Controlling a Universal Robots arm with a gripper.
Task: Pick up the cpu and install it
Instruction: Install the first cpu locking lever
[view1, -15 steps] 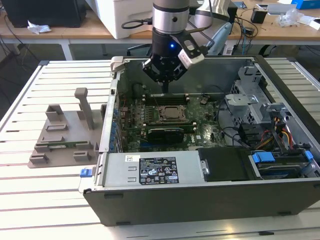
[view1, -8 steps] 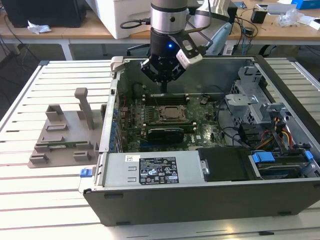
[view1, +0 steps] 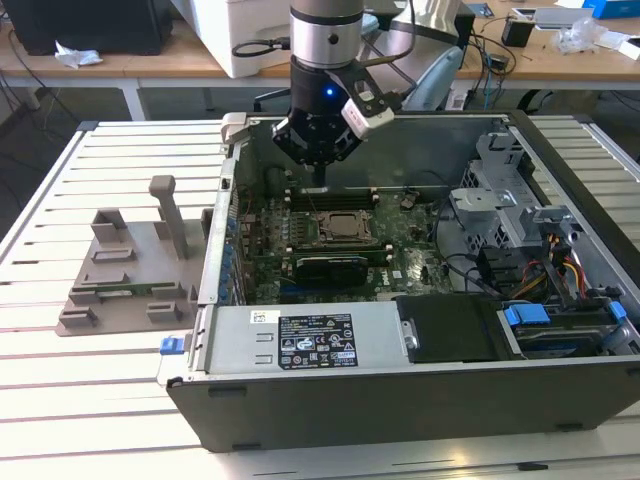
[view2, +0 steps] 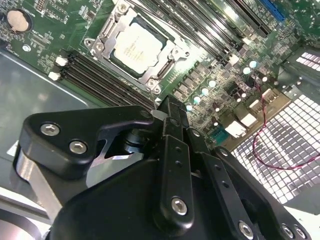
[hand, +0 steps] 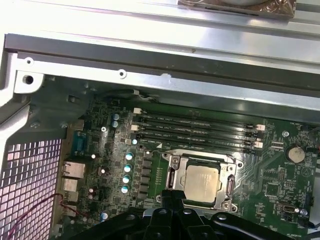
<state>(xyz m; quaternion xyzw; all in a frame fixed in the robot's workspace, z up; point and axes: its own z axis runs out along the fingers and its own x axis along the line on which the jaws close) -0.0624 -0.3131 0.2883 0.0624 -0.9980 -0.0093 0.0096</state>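
**CPU seated in socket; gripper closed and empty above the board**

Landmark: the CPU socket (view1: 333, 228) on the green motherboard (view1: 400, 262), inside the open computer case (view1: 420, 400).

- The cpu (hand: 201, 183), silver-grey top, lies flat inside the socket's metal frame in both wrist views (view2: 134, 46). It looks level with the frame; nothing rests on it.
- The gripper (view2: 169, 114) hangs over the board just beside the socket, on the side of the memory slots. In the second wrist view its black fingers (view2: 172, 150) are pressed together with no gap between the tips, and nothing is held between them. Tip is clear of the cpu, not touching it.
- In the exterior view the arm's wrist (view1: 325, 40) stands upright over the case, gripper (view1: 318, 180) pointing down, just behind the socket.
- Four dark memory slots (hand: 197, 132) run parallel along one side of the socket; in the first wrist view they look unfilled.
- A round coin battery (hand: 295, 153) sits on the board near the socket, past the ends of the memory slots.
- A black card (view1: 333, 268) lies just in front of the socket in the exterior view.
- A thin red wire (view2: 272, 132) loops over the perforated case wall, well apart from the socket.
- Grey fixture block (view1: 135, 265) sits on the slatted table (view1: 90, 400), outside the case, well away from the socket toward the exterior view's left.
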